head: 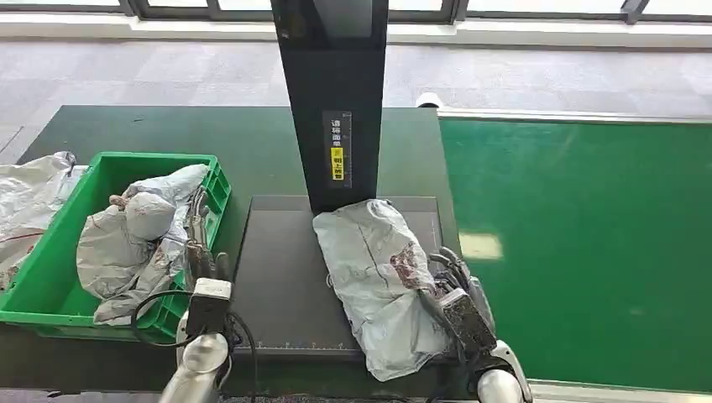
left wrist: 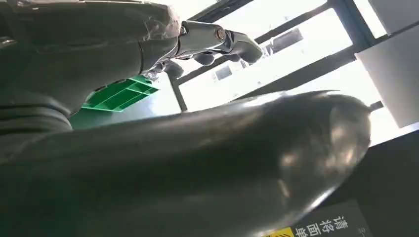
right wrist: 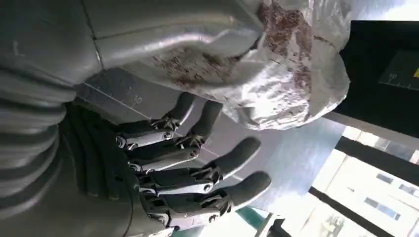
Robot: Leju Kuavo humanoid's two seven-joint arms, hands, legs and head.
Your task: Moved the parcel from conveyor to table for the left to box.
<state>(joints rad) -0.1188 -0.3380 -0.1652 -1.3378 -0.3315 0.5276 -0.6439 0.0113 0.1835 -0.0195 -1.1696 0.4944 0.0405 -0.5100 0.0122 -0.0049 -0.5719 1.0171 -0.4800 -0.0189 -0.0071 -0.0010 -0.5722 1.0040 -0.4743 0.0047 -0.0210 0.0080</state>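
A crumpled grey plastic parcel with reddish-brown smears lies on the dark flat plate in front of the black post. My right hand is at the parcel's right edge. In the right wrist view the thumb lies over the parcel and no fingers reach beneath it, so the right hand holds nothing while the fingers stay spread. My left hand hovers by the right wall of the green bin, fingers apart and holding nothing. The left hand looks the same from its wrist.
Several grey bagged parcels fill the green bin. More grey bags lie left of it. A tall black post with a yellow label stands behind the plate. The green conveyor belt runs along the right.
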